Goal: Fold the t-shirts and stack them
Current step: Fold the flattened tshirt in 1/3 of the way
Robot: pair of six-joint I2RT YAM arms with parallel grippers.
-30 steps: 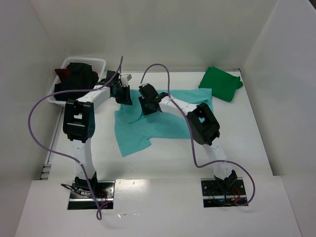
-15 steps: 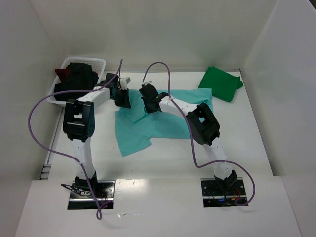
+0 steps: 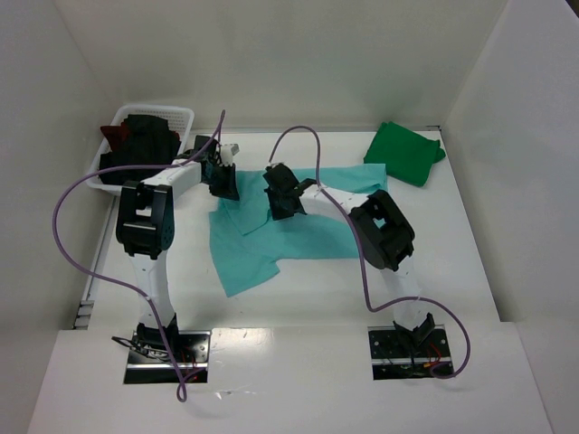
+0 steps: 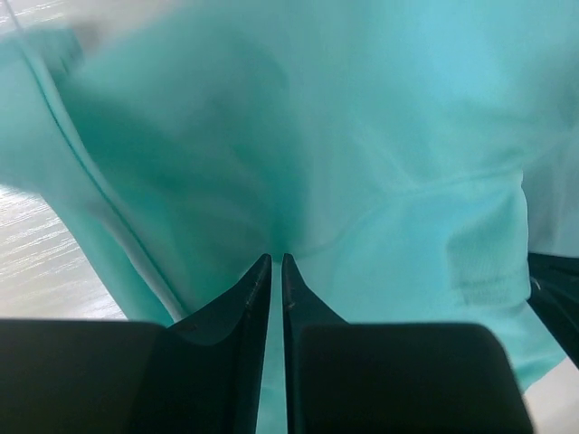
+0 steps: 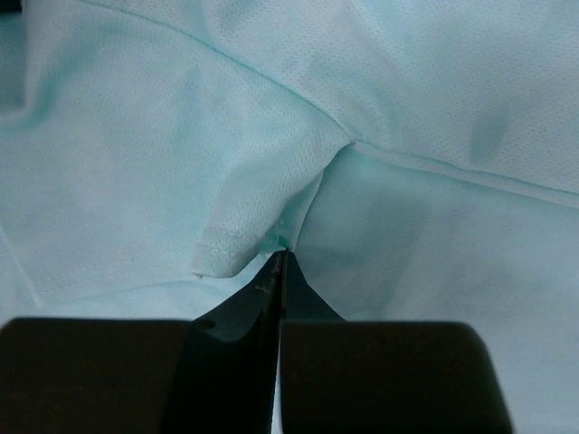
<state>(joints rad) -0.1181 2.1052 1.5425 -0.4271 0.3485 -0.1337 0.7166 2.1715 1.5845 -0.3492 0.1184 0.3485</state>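
A light teal t-shirt [image 3: 298, 235] lies spread and rumpled in the middle of the table. My left gripper [image 3: 224, 183] sits at its back left corner. In the left wrist view, that gripper [image 4: 276, 259] is shut on the teal t-shirt [image 4: 380, 136], with cloth filling the thin slit between the jaws. My right gripper [image 3: 284, 197] rests on the shirt's upper middle. Its jaws [image 5: 281, 254] are shut, pinching a fold of the teal t-shirt [image 5: 434, 235] beside a sleeve hem [image 5: 222, 244]. A folded dark green t-shirt [image 3: 405, 152] lies at the back right.
A white lattice basket [image 3: 177, 116] stands at the back left, holding black [image 3: 137, 145] and dark red [image 3: 112, 136] t-shirts. White walls close in the table on the left, back and right. Purple cables loop above both arms.
My right gripper has closed on the teal cloth and shifted a little to the right and nearer. The shirt has slid a little nearer. The left gripper has kept its hold.
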